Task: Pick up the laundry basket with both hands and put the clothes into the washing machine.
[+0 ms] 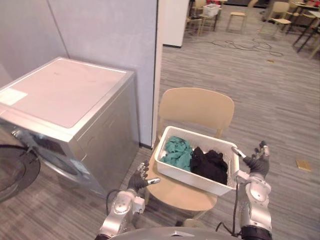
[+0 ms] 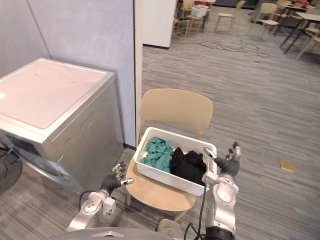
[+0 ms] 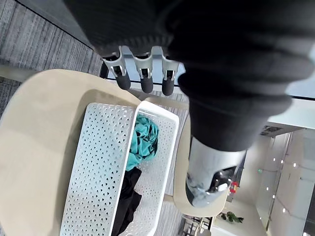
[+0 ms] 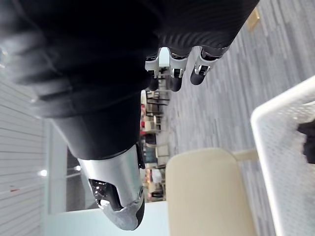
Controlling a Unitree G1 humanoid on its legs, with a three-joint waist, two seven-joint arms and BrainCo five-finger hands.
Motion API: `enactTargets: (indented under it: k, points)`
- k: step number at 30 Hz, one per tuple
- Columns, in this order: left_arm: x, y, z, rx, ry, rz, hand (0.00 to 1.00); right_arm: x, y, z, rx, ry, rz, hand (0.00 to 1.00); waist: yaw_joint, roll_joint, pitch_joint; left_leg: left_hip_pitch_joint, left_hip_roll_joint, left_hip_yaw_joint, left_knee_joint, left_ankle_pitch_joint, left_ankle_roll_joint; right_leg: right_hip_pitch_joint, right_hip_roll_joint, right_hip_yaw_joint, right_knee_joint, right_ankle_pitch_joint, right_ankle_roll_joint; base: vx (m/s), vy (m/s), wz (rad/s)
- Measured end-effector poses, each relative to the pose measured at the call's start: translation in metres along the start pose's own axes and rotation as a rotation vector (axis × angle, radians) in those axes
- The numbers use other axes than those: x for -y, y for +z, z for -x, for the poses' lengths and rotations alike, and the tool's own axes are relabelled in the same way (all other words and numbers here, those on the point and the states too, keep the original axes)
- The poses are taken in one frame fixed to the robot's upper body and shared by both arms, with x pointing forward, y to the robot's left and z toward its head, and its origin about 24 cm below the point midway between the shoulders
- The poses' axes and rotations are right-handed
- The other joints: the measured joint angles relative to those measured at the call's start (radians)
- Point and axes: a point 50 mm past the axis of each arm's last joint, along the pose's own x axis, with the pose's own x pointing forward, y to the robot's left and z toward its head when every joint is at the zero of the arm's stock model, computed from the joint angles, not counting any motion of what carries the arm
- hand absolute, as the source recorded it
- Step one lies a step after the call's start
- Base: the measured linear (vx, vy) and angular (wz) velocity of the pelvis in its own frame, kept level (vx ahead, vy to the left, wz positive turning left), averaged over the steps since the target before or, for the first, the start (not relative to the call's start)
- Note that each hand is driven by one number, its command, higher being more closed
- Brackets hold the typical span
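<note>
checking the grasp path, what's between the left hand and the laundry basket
Just a bare strip of the chair seat lies between the left hand and the laundry basket; the left wrist view shows it best.

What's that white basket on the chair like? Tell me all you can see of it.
The laundry basket is a white rectangular tub, plastic by its look, its walls pierced with small holes. It sits level on the seat of a beige chair beside the washing machine. Inside lie a teal garment and a black garment, side by side. The left hand and right hand flank it with open fingers; neither grips it.
</note>
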Motion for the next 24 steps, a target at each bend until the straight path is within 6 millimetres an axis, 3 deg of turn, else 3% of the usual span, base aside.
enactTargets:
  k: [3, 5, 7, 9, 11, 13, 16, 20, 24]
  points:
    - [0.001, 0.002, 0.002, 0.012, -0.024, -0.009, 0.0, 0.019, 0.024, -0.025, 0.084, -0.074, 0.052, 0.0, -0.004, -0.006, 0.002, -0.017, -0.055, 0.001, -0.085, 0.03, 0.007, -0.008, -0.056, -0.027, -0.018, 0.004, 0.005, -0.03, 0.043, 0.59]
    - [0.003, 0.0, 0.004, 0.005, -0.039, 0.001, 0.0, 0.015, 0.033, -0.049, 0.091, -0.062, 0.096, 0.0, -0.013, 0.007, 0.003, 0.009, -0.085, 0.0, -0.237, -0.014, -0.036, -0.06, -0.067, -0.04, -0.009, 0.022, 0.019, -0.09, 0.088, 0.25]
    - [0.0, -0.001, 0.005, -0.003, -0.056, -0.016, 0.0, -0.014, 0.041, -0.074, 0.079, 0.002, 0.147, 0.0, -0.008, -0.004, 0.076, 0.005, -0.11, 0.022, -0.239, 0.003, -0.049, -0.092, -0.09, -0.015, 0.001, 0.059, 0.019, -0.09, 0.094, -0.17]
    - [0.003, -0.002, 0.005, -0.012, -0.083, -0.024, 0.0, -0.038, 0.055, -0.091, 0.096, 0.066, 0.194, 0.0, -0.002, 0.004, 0.12, -0.04, -0.119, 0.032, -0.206, -0.003, -0.04, -0.133, -0.1, -0.006, 0.02, 0.07, 0.021, -0.18, 0.083, -0.21]
    - [0.009, 0.007, 0.001, 0.019, -0.108, -0.03, 0.0, -0.054, 0.075, -0.106, 0.125, 0.091, 0.235, 0.0, 0.001, 0.02, 0.159, -0.106, -0.129, 0.037, -0.171, -0.006, -0.033, -0.197, -0.114, 0.002, 0.027, 0.092, 0.023, -0.17, 0.091, -0.07]
    - [0.013, 0.024, -0.007, 0.081, -0.131, -0.036, 0.0, -0.078, 0.11, -0.124, 0.171, 0.108, 0.265, 0.0, 0.014, 0.036, 0.208, -0.216, -0.132, 0.065, -0.137, 0.0, -0.019, -0.305, -0.119, 0.032, 0.016, 0.143, 0.024, -0.19, 0.108, -0.24]
    - [0.015, 0.041, -0.015, 0.134, -0.143, -0.057, 0.0, -0.084, 0.138, -0.136, 0.19, 0.086, 0.248, 0.0, 0.025, 0.037, 0.281, -0.284, -0.136, 0.089, -0.135, 0.017, -0.008, -0.362, -0.12, 0.045, -0.037, 0.195, 0.024, -0.12, 0.037, -0.16]
    - [0.016, 0.056, -0.02, 0.185, -0.132, -0.055, 0.0, -0.076, 0.149, -0.14, 0.209, 0.083, 0.263, 0.0, 0.038, 0.035, 0.306, -0.367, -0.113, 0.11, -0.102, 0.017, -0.005, -0.434, -0.108, 0.044, -0.051, 0.221, 0.013, -0.04, 0.026, -0.13]
    - [0.018, 0.079, -0.026, 0.275, -0.11, -0.034, 0.0, -0.093, 0.149, -0.137, 0.21, 0.199, 0.285, 0.0, 0.046, 0.022, 0.324, -0.429, -0.081, 0.119, -0.077, 0.017, -0.005, -0.505, -0.096, 0.04, -0.027, 0.223, 0.012, 0.01, -0.01, -0.1]
